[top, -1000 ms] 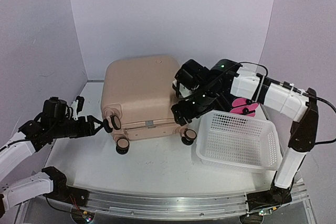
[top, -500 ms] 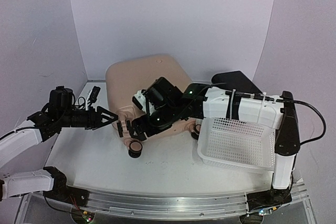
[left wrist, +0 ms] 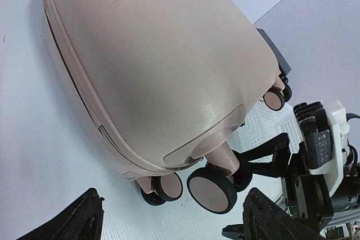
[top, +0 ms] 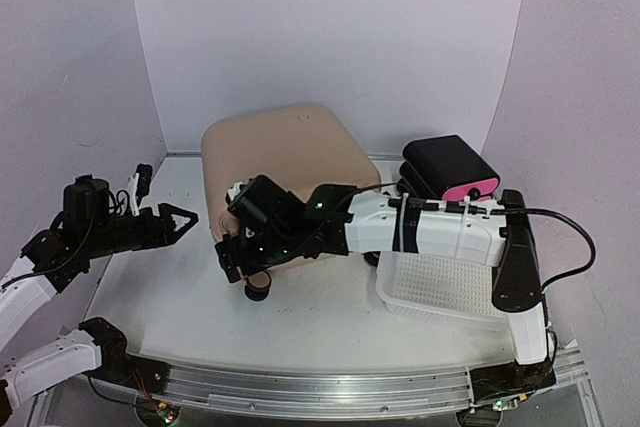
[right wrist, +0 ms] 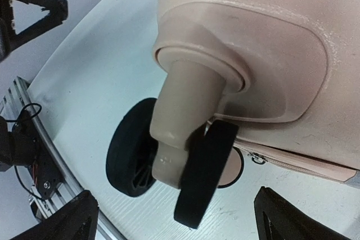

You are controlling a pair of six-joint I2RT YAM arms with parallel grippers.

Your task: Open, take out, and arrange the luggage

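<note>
Top view, half a second on from the last frame. The pale pink hard-shell suitcase with rounded corners (top: 285, 152) lay on the white table (top: 150, 292), shell side up, its wheeled end towards the arms. It had turned a little more since the frame a second ago, when its wheeled edge ran square to the near rail.

The right gripper (top: 232, 249) had moved further across the front of the suitcase, to its near-left corner. In the right wrist view the jaws stood spread wide. The pink caster stem (right wrist: 183, 119) and its black twin wheels (right wrist: 203, 167) sat ahead of the gap, with neither finger touching them.

The left gripper (top: 183, 219) had pulled back leftward. Half a second ago its tips were almost at the corner wheel; now it was clear of the suitcase on its left side. Its jaws were spread and held nothing.

The black stacked drawer box with the pink front (top: 452, 169), to the right of the suitcase, was now uncovered, with the pink face showing. The white perforated plastic basket (top: 440, 287), to the front right of the suitcase, had not shifted, and the right forearm hid its far rim.
</note>
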